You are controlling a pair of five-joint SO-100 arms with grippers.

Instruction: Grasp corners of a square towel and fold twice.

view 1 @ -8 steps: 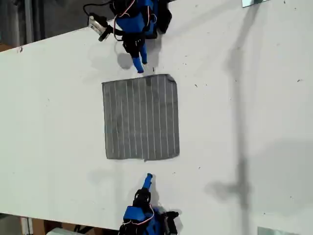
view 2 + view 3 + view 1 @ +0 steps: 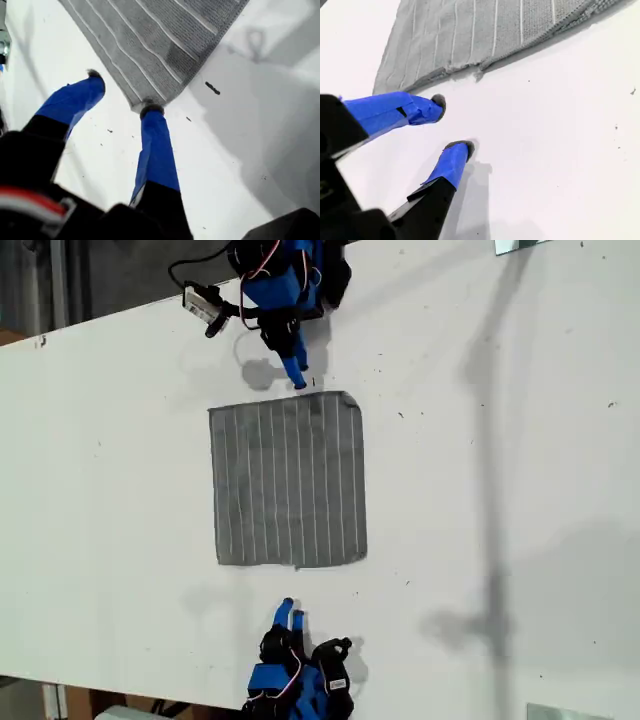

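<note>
The grey striped towel (image 2: 288, 480) lies flat on the white table, with corners (image 2: 213, 412) (image 2: 352, 398) at its top edge in the exterior view. My first gripper (image 2: 297, 378) (image 2: 122, 95) is open just above that top edge, and one fingertip (image 2: 150, 109) touches a grey tip of the towel (image 2: 150, 40). My second gripper (image 2: 289, 611) (image 2: 452, 122) is open on bare table below the bottom edge, a short gap from the towel (image 2: 470, 35). A frayed thread (image 2: 480, 75) hangs from that edge.
The white table (image 2: 500, 490) runs wide to the exterior view's right, crossed by long shadows. Its edge slants across the exterior view's upper left. A camera and cables (image 2: 205, 302) stick out beside the first arm. A small black mark (image 2: 212, 88) is near the first gripper.
My second gripper has opened and drawn back toward the exterior view's lower left. My first gripper has shifted slightly toward the exterior view's right along the towel's top edge.
</note>
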